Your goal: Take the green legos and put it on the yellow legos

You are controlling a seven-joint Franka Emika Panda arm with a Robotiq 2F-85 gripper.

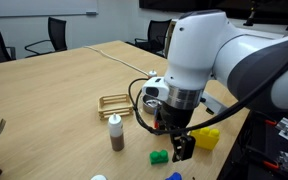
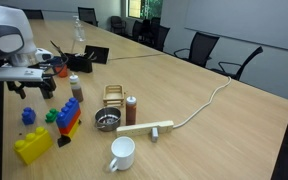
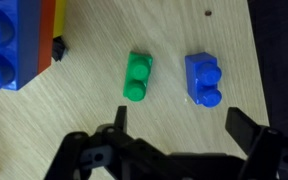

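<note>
Fingers (image 3: 246, 130) come in from the bottom edge of the wrist view, spread wide and holding nothing. Above them, at mid-frame, the green brick (image 3: 137, 77) lies flat on the bench (image 3: 94, 105), a blue brick (image 3: 204, 80) to its right. The yellow block (image 2: 31, 147) sits apart at lower left in an exterior view. Nothing looks done yet: gripping, lifting and stacking all remain.

Loose green legos (image 1: 159, 156) near yellow legos (image 1: 208, 138)
</note>
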